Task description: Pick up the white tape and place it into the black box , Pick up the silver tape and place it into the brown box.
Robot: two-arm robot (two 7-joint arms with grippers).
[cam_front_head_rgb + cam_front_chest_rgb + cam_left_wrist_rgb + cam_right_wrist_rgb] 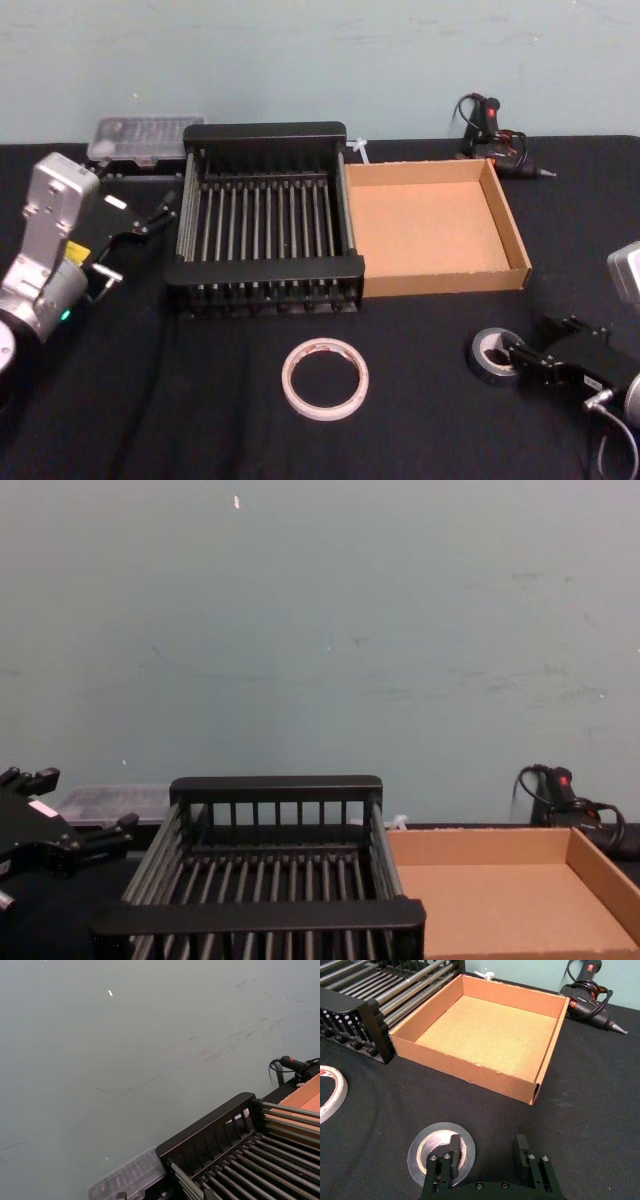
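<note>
1. Your right claw (pixel 487 1152) sits low at the silver tape (pixel 440 1150), which lies flat on the black tabletop (pixel 200 400) in front of the brown box (pixel 505 225). The fingers stand apart: one finger (pixel 454 1146) hangs over the roll's pale centre, the other is outside the roll. It grips nothing yet.
2. From the wrist view you cannot be sure whether that inner finger is already down inside the core or just above it; treat it as unseated.
3. Your left claw (pixel 160 212) is raised beside the black box (pixel 265 132), on its left side, with nothing in it. Its fingers appear parted in the head view.
4. The white tape (pixel 324 377) rests flat on the tabletop in front of the black box, well apart from either claw.
5. Both boxes are empty, the black box's barred floor and the brown box's tan floor are bare, so neither placement is done.
6. What is left, by my reading: close on the silver tape, carry it into the brown box, then collect the white tape for the black box.
</note>
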